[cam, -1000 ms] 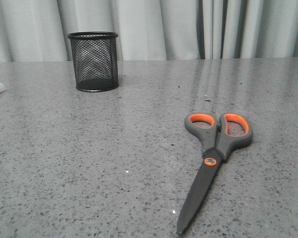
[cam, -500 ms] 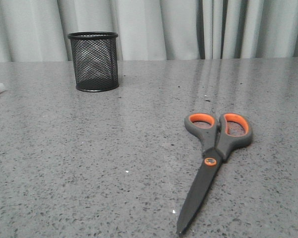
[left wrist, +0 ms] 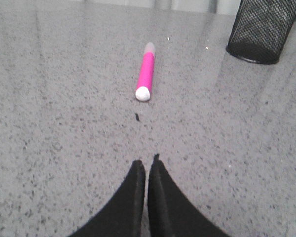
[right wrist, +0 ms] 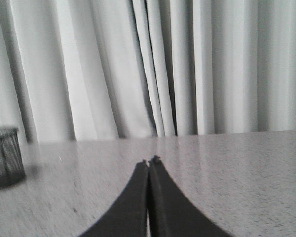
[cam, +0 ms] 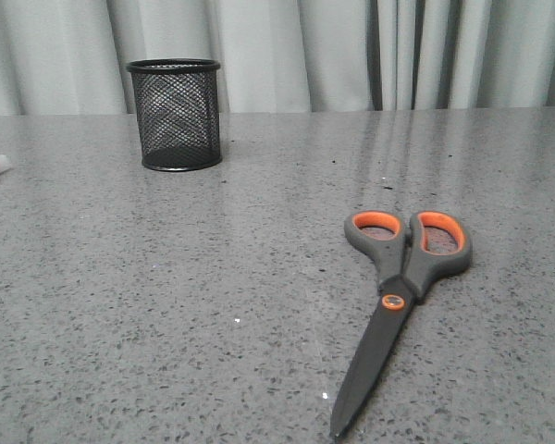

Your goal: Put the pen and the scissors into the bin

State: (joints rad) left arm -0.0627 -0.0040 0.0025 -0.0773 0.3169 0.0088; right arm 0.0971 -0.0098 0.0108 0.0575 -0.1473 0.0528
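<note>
Both grippers closed, holding nothing: left gripper tips together above bare table, right gripper same, aimed at the curtain. Pen lies flat ahead of the left gripper, apart from it. Bin upright at far left. Scissors flat at near right (blades shut, tip toward camera).

The right gripper rose and turned over the last second. The scissors sit where they were in the front view. That's all
</note>
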